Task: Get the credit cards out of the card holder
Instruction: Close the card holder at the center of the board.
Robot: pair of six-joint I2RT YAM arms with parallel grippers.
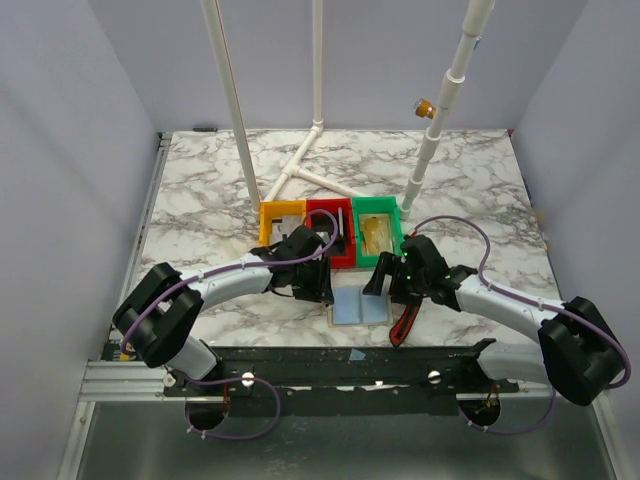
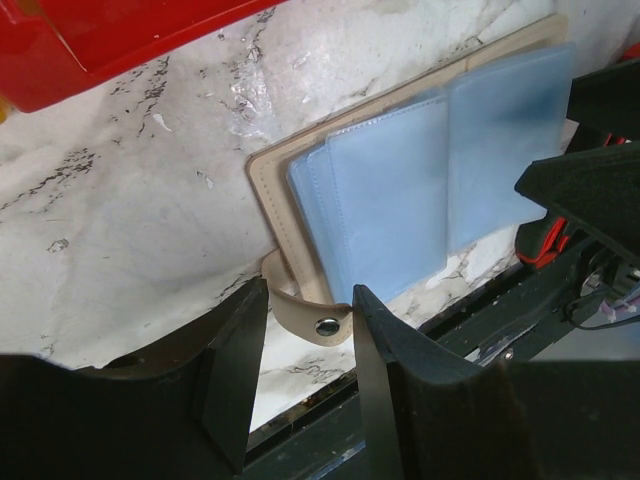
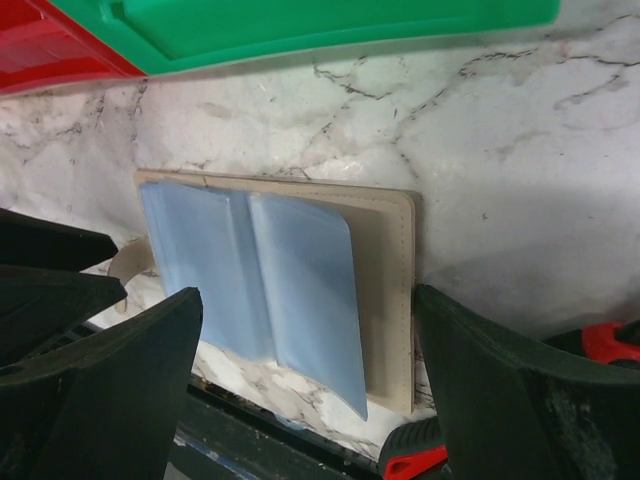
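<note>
The card holder [image 1: 360,307] lies open near the table's front edge, its tan cover [image 3: 390,290] under blue-grey pockets [image 2: 400,190]. My left gripper [image 2: 310,292] sits at the holder's left end, part open, its fingers either side of the tan snap strap [image 2: 318,320], which it does not yet hold. My right gripper [image 3: 308,300] hangs open and wide over the holder's right half, empty. A yellowish-gold credit card [image 1: 378,236] lies in the green bin [image 1: 378,211]. No card shows in the pockets. In the top view the left gripper [image 1: 318,290] and right gripper [image 1: 380,283] flank the holder.
Yellow [image 1: 270,212], red [image 1: 322,209] and green bins stand in a row just behind the holder. A red-and-black tool [image 1: 405,325] lies right of the holder at the front edge. White pipes [image 1: 310,170] rise at the back.
</note>
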